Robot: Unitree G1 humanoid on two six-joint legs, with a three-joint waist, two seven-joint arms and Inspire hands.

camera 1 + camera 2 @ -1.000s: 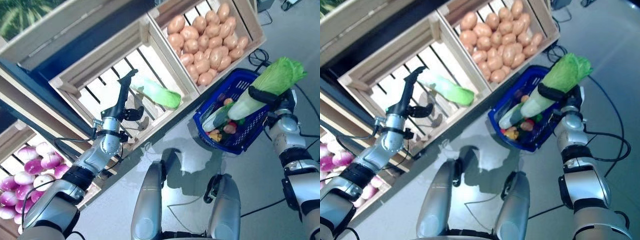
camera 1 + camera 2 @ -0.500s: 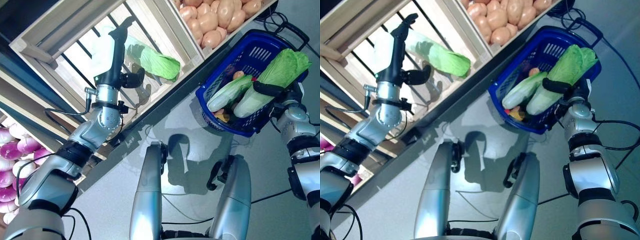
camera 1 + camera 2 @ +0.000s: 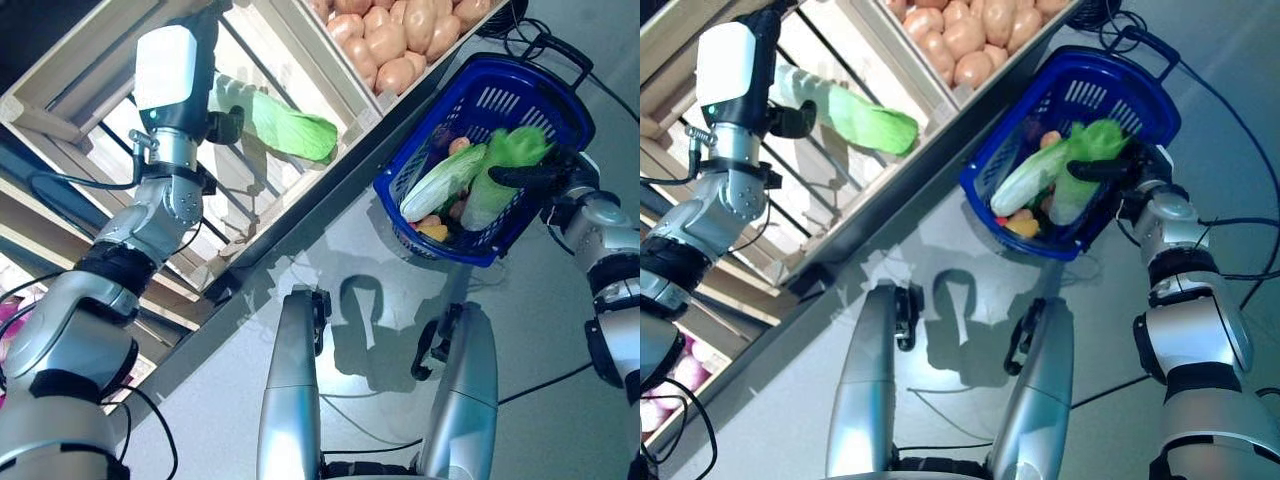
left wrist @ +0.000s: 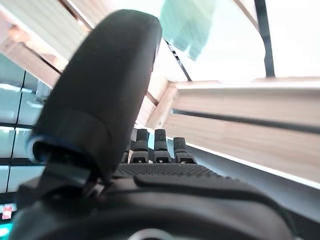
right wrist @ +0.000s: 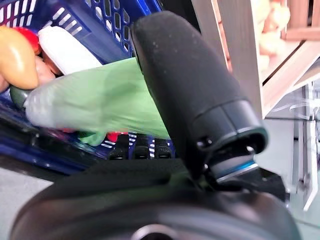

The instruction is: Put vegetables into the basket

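Note:
The blue basket (image 3: 560,85) stands on the floor by the stand. A pale green cabbage (image 3: 440,185) lies in it over small red, orange and yellow vegetables. A second green cabbage (image 3: 500,165) stands tilted in the basket. My right hand (image 3: 555,180) is at the basket's near rim with straight fingers across that cabbage. In the right wrist view the cabbage (image 5: 90,105) is slipping past my fingers into the basket (image 5: 125,30). My left hand (image 3: 180,95) is open inside the wooden crate (image 3: 345,75), right beside another green cabbage (image 3: 290,122), which also shows in the left wrist view (image 4: 187,25).
The wooden stand runs diagonally across the left, with crate walls (image 4: 240,100) close around my left hand. A crate of potatoes (image 3: 400,40) stands just behind the basket. Grey floor lies in front of the basket.
The camera has shifted. My right hand has lowered the cabbage into the basket and its fingers have straightened. My left hand has reached deeper into the crate towards the cabbage there.

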